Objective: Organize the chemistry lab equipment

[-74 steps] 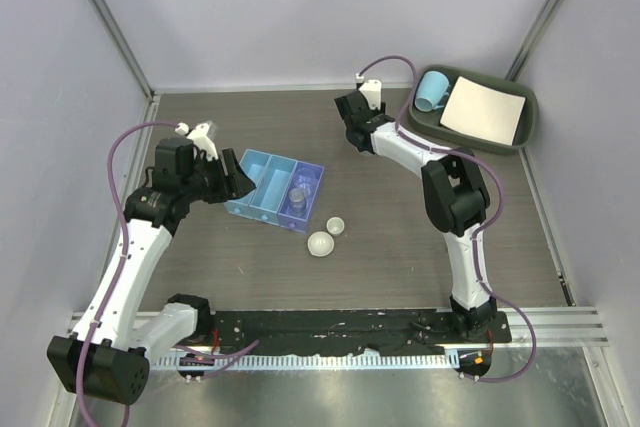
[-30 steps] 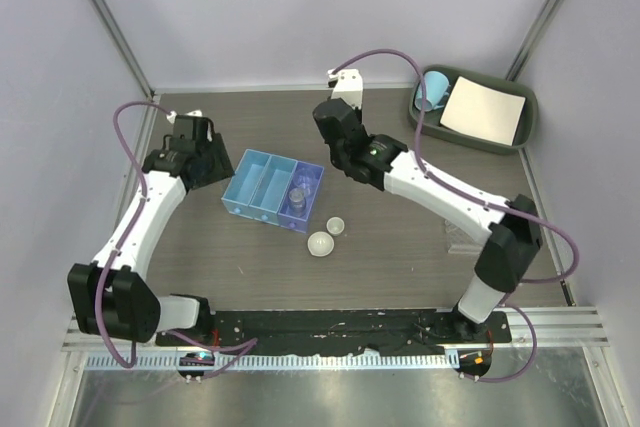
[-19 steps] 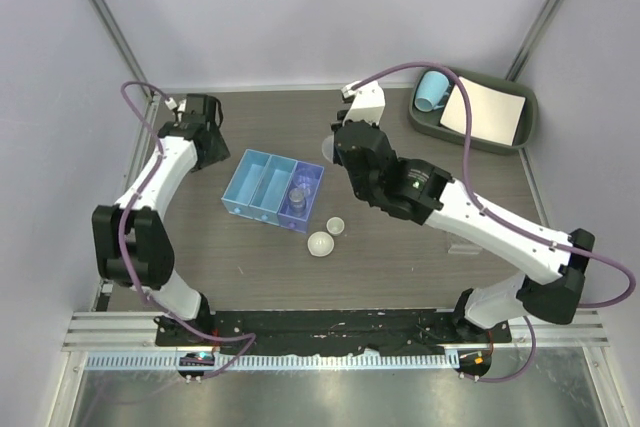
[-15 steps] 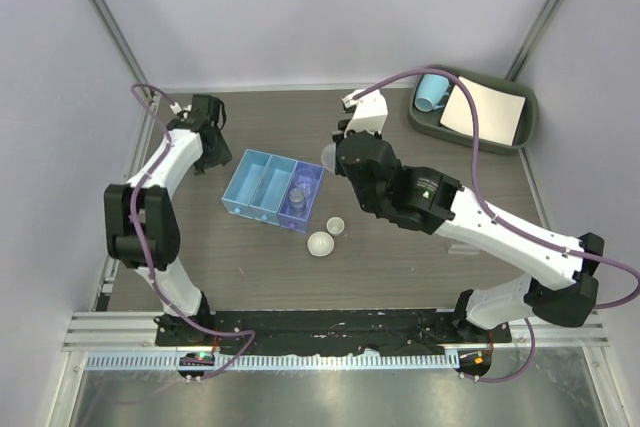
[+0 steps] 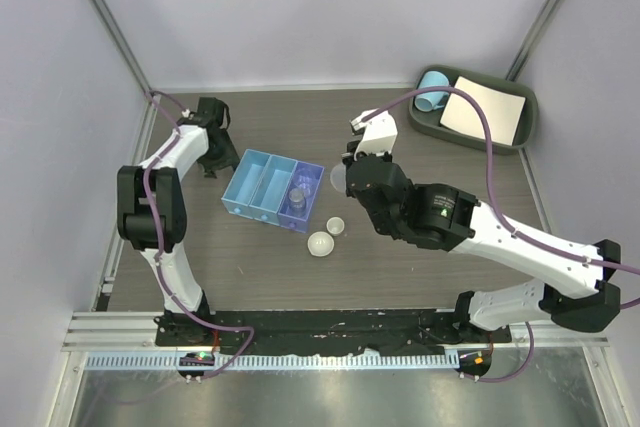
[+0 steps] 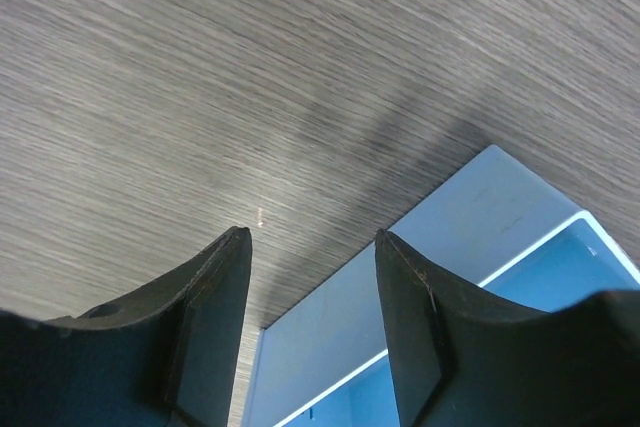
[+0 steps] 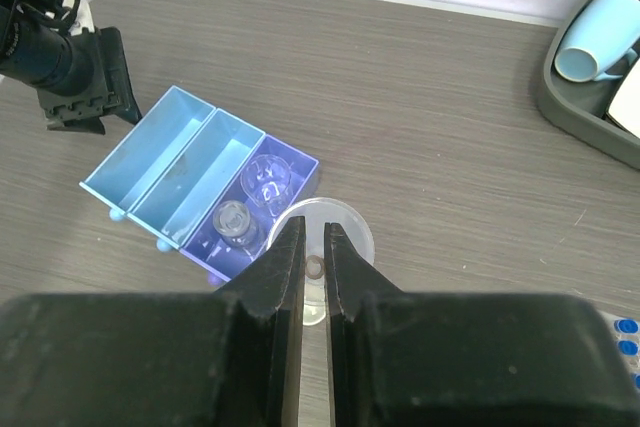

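"Where's the clear funnel (image 7: 352,229)?"

"Pinched in the right gripper (image 7: 314,239), mouth down, just beside the blue tray's (image 7: 145,162) end compartment. Two small beakers (image 7: 267,179) stand in that one."

"And the left gripper (image 6: 312,237)?"

"Fingers spread with nothing between them, over the table (image 6: 200,67) at the tray's opposite corner. The white dishes (image 5: 320,243) sit near the tray."

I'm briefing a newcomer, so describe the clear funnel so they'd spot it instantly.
Start at the blue three-compartment plastic tray mid-table. Beside its purple end, the right tool pinches the clear plastic funnel. Unlike the small clear beakers inside, it looks wide and round.
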`<state>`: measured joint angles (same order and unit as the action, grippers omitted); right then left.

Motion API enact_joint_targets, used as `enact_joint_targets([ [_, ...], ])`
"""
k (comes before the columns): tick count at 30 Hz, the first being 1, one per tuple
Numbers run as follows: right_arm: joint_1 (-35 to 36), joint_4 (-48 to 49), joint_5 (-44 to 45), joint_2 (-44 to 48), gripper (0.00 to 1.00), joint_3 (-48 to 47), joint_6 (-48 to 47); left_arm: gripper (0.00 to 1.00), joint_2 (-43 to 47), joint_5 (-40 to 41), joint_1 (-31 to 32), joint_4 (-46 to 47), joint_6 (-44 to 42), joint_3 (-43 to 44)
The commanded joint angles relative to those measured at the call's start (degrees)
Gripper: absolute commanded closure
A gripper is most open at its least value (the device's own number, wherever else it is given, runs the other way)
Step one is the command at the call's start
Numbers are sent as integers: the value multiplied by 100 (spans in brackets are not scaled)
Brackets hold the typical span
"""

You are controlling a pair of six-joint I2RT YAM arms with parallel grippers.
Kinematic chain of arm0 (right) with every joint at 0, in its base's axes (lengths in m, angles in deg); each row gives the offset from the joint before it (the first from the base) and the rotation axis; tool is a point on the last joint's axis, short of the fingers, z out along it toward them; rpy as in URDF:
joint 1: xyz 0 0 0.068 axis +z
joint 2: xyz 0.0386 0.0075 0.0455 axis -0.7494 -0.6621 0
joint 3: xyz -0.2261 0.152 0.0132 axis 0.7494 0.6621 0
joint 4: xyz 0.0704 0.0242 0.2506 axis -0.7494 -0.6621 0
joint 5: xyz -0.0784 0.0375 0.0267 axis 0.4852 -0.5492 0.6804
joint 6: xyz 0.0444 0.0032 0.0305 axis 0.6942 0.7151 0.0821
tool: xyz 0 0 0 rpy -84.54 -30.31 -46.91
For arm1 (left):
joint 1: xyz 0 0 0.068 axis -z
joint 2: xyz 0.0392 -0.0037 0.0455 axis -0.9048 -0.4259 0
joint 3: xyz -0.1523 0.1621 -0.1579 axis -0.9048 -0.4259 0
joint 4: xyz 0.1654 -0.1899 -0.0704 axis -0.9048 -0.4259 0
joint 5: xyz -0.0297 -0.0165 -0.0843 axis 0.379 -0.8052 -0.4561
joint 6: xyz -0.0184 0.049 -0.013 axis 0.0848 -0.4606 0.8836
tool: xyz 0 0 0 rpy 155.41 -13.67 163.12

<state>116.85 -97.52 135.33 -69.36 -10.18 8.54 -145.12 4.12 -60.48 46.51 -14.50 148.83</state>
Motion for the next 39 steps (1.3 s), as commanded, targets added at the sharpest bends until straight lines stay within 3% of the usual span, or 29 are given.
enact_joint_targets([
  [1, 68, -4, 132, -37, 99, -8, 186, 44, 45, -465, -1, 331, -79, -241],
  [8, 103, -39, 44, -177, 99, -52, 300, 50, 62, -650, 280, 498, -105, -636],
  [19, 103, -74, 105, -125, 99, 63, 397, 51, 89, -896, 886, 806, 211, -997],
  [39, -11, 180, 19, -845, 99, 27, 291, 52, -483, -1291, 1713, 1060, 378, -584],
])
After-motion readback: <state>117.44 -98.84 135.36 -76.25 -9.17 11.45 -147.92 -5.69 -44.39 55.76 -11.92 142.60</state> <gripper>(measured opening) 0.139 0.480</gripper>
